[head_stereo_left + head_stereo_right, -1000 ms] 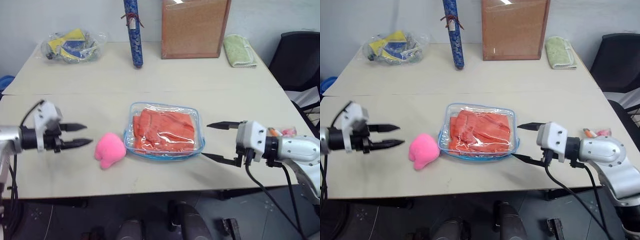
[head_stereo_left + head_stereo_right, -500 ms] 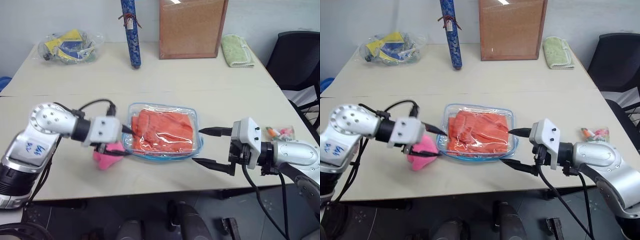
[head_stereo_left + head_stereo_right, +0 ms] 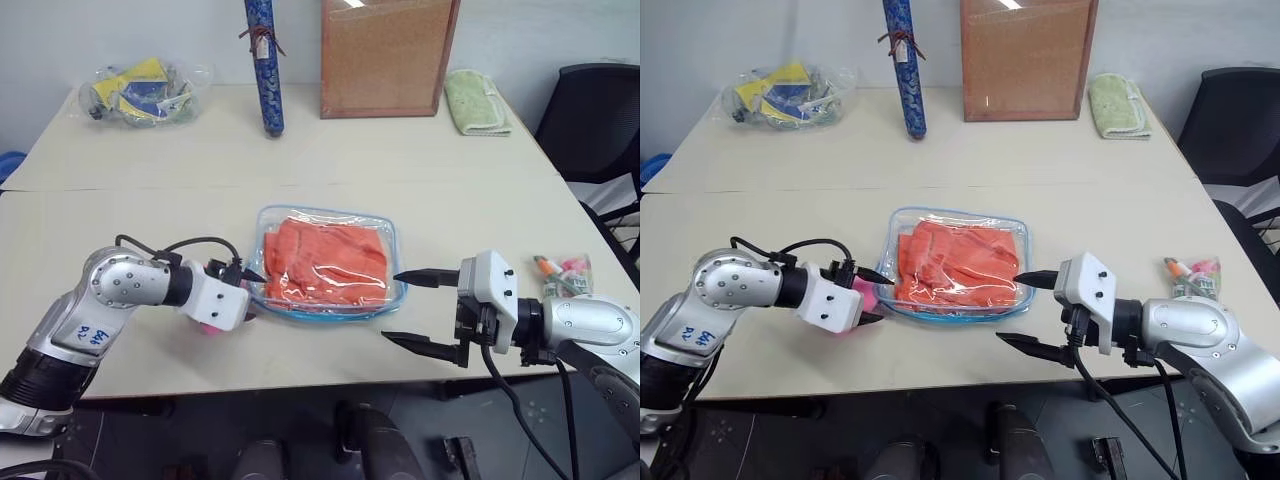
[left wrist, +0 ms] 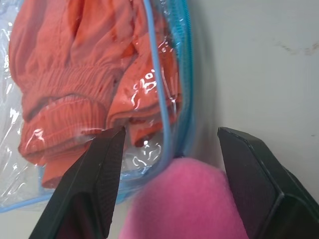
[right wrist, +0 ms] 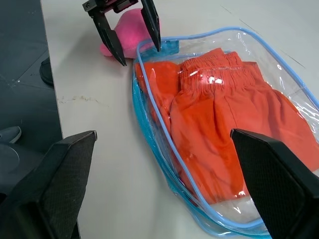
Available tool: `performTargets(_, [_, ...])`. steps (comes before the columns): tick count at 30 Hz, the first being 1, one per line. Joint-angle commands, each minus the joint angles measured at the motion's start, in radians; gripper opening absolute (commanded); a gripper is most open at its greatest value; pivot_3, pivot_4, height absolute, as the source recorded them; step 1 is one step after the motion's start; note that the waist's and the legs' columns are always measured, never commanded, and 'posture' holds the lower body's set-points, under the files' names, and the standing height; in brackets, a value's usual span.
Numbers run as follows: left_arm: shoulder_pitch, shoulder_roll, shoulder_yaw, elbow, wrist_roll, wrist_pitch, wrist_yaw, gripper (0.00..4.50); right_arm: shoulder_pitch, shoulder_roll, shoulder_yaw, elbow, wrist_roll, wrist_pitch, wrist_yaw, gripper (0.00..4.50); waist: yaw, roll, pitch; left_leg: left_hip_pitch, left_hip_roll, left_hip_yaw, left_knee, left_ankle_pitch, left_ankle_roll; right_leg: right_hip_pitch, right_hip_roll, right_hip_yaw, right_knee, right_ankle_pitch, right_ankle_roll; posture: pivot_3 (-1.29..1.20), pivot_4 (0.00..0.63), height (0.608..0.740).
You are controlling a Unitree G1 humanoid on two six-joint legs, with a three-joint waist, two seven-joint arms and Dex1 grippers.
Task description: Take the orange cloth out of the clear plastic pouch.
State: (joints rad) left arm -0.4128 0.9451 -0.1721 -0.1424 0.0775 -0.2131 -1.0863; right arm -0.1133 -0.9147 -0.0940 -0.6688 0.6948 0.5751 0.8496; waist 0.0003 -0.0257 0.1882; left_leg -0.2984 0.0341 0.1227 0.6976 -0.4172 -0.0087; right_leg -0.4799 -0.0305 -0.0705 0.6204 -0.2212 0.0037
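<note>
Claws both open: left claw (image 3: 246,296) straddled pink pom-pom (image 4: 184,199) at clear plastic pouch (image 3: 392,296) corner, left of frame centre; right claw (image 3: 412,310) hovered lower right, gripping nothing. Orange cloth (image 3: 328,260) lay inside pouch, mid-desk (image 3: 400,170).

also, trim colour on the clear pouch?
Light blue, running round the edge of the clear plastic pouch; clearest in the right wrist view.

The room is bright, with light from above. White shine spots sit on the clear plastic pouch (image 4: 164,99). Soft shadows fall on the table (image 3: 330,165). Up close, the pink pom-pom (image 4: 184,199) looks fuzzy.
</note>
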Motion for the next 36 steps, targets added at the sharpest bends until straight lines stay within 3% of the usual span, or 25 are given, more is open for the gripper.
performTargets(1, [0.001, -0.004, 0.028, -0.002, 0.001, -0.012, 0.023, 3.13, -0.014, 0.010, -0.026, -0.020, 0.011, -0.011, 0.005, 4.48, 0.000, 0.000, 0.000, 0.000, 0.000, 0.000, 0.000, 0.000, 0.000, 0.000, 0.000, 0.000, 0.000, 0.000, 0.000, 0.00, 0.150, 0.740])
performTargets(4, [-0.007, -0.010, 0.022, 0.020, 0.010, -0.023, 0.034, 2.51, -0.022, 0.015, -0.021, -0.011, 0.005, -0.015, 0.005, 4.50, -0.001, 0.000, 0.000, 0.000, 0.001, 0.000, 0.000, 0.000, 0.000, 0.000, 0.000, 0.000, 0.000, 0.000, 0.000, 0.00, 0.150, 0.740])
performTargets(12, [-0.002, -0.030, 0.016, 0.019, -0.010, -0.013, 0.026, 0.07, -0.026, 0.023, -0.019, -0.001, -0.010, -0.025, 0.014, 4.50, 0.000, 0.000, 0.000, 0.000, 0.001, 0.000, 0.000, 0.000, 0.000, 0.000, 0.000, 0.000, 0.000, 0.000, 0.000, 0.00, 0.150, 0.740])
performTargets(15, [0.005, -0.040, 0.016, 0.009, -0.037, 0.015, 0.013, 0.03, -0.020, 0.023, -0.026, -0.004, -0.010, -0.024, 0.016, 4.50, 0.000, 0.000, 0.000, 0.000, 0.001, 0.000, 0.000, 0.000, 0.000, 0.000, 0.000, 0.000, 0.000, 0.000, 0.000, 0.00, 0.150, 0.740])
performTargets(21, [0.001, -0.105, 0.098, -0.080, -0.318, 0.457, -0.003, 0.03, 0.015, 0.009, -0.042, -0.016, -0.038, -0.042, 0.023, 4.50, 0.000, 0.000, 0.000, 0.000, 0.001, 0.000, 0.000, 0.000, 0.000, 0.000, 0.000, 0.000, 0.001, 0.000, 0.000, 0.00, 0.150, 0.740])
performTargets(29, [-0.038, -0.200, 0.141, -0.172, -0.506, 0.781, 0.079, 0.03, 0.087, 0.031, -0.050, -0.079, -0.055, -0.030, -0.024, 4.50, 0.000, 0.000, 0.000, 0.000, 0.000, 0.000, 0.001, 0.000, -0.001, 0.000, 0.000, 0.000, 0.001, 0.000, 0.000, 0.00, 0.150, 0.740])
performTargets(34, [-0.043, -0.226, 0.104, -0.192, -0.486, 0.800, 0.102, 0.00, 0.069, 0.084, 0.062, -0.057, -0.173, -0.055, -0.102, 3.26, -0.003, -0.001, 0.000, 0.001, -0.001, 0.000, 0.001, 0.001, -0.002, 0.001, 0.000, 0.001, 0.002, 0.000, 0.000, 0.00, 0.150, 0.740])
performTargets(36, [-0.046, -0.228, 0.090, -0.187, -0.475, 0.791, 0.100, 0.00, 0.019, 0.119, 0.127, -0.004, -0.262, -0.066, -0.156, 2.50, -0.004, -0.001, 0.000, 0.001, -0.001, 0.000, 0.001, 0.001, -0.003, 0.000, 0.001, 0.002, 0.002, 0.000, 0.000, 0.00, 0.150, 0.740])
